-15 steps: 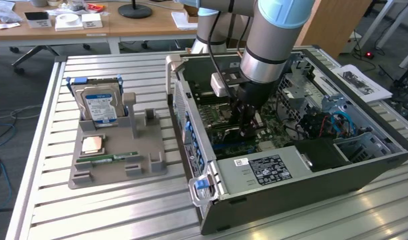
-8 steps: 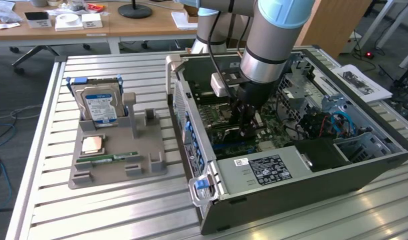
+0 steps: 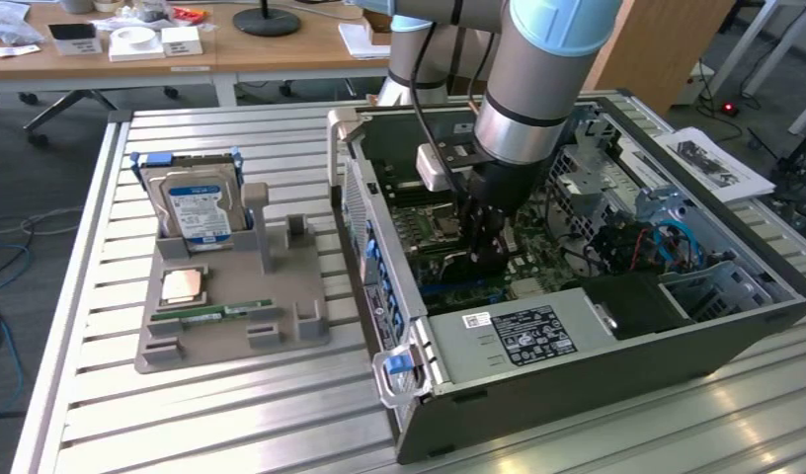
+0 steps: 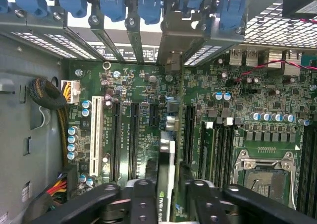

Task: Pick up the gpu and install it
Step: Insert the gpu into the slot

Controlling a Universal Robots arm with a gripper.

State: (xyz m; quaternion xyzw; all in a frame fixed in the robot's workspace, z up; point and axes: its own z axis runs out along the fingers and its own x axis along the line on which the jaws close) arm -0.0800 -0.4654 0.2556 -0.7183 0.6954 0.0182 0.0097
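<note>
One arm, one claw [image 3: 486,259], down inside one open computer case [image 3: 667,346] lying on the slatted bench [image 3: 245,415]. From the wrist view there's one gpu [image 4: 167,169], edge-on and upright in the claw's gap, running parallel to the motherboard's long slots. Clamped or only flanked, I can't tell. One white slot [image 4: 95,135] sits off to one side, and one bare processor socket [image 4: 265,174] to the other. A bundle of cables [image 4: 47,95] hangs by the case wall, well apart from the card. Outside, on the exterior view's left, one grey holder [image 3: 218,336] carries one blue-labelled hard drive [image 3: 199,212], one processor chip [image 3: 183,286] and one green memory stick [image 3: 225,311]. The arm's bulk blocks the exterior view of the slots.
</note>
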